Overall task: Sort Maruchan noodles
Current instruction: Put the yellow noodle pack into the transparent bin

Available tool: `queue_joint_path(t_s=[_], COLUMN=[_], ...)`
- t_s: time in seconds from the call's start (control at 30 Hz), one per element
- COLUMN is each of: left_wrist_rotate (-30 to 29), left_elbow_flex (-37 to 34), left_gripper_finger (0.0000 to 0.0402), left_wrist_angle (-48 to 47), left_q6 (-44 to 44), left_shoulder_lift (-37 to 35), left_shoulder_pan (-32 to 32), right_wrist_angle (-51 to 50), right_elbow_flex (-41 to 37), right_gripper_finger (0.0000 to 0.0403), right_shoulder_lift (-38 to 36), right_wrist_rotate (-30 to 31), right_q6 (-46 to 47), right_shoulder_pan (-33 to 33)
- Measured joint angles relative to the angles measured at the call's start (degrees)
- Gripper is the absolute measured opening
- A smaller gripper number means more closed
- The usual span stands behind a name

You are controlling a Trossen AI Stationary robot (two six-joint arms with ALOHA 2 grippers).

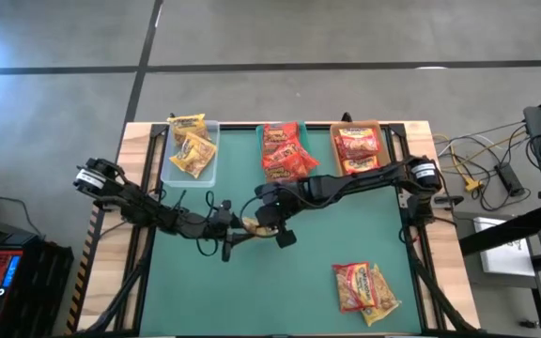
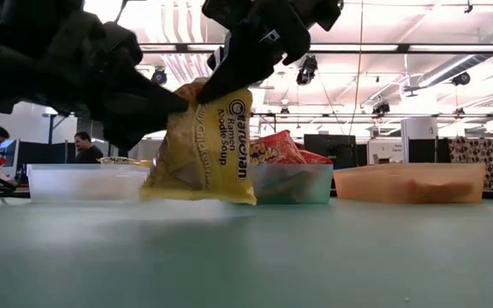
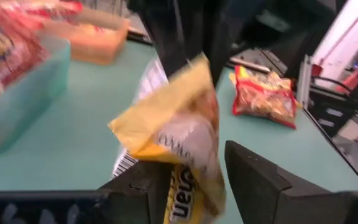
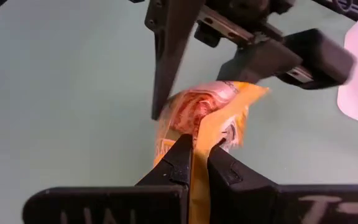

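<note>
Right claw [image 4: 196,155] pinches yellow packet [image 4: 219,115]; left claw [image 3: 194,171] gapes around it.

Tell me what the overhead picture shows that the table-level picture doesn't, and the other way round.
Only the overhead view shows the two loose noodle packets near the table's front right and both arms reaching in from the table's sides. Only the table-level view shows the yellow packet's print, "Ramen Noodle Soup", and two people far back in the room. Both show the right tool shut on that yellow packet mid-table, the left tool open around it, and the clear tray, teal tray and tan tray.
</note>
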Motion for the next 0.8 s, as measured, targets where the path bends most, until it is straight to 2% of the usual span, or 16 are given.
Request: queue_joint_path(t_s=[0.17, 0.4, 0.63, 0.8], left_wrist_rotate=[-0.5, -0.46, -0.53, -1.07], left_elbow_flex=[3.04, 2.98, 1.8, 0.7], left_gripper_finger=[0.0096, 0.0007, 0.0001, 0.0001], left_wrist_angle=[-1.75, -1.73, -2.05, -2.17], left_q6=[2.3, -0.93, -2.17, -2.12], left_shoulder_lift=[1.38, 2.17, 1.06, -0.62], left_shoulder_pan=[-0.02, 0.13, 0.26, 2.01], right_wrist_angle=[0.43, -1.87, -11.93, -20.38], right_elbow_flex=[-0.1, 0.13, 4.32, 8.05], right_gripper_finger=[0.0008, 0.0008, 0.0026, 0.0043], right_shoulder_lift=[0.25, -0.1, -1.18, -1.66], right_wrist_rotate=[-0.03, 0.19, 0.14, 7.54], right_q6=[0.09, 5.14, 13.26, 15.96], right_shoulder_pan=[1.27, 1.72, 1.46, 1.48])
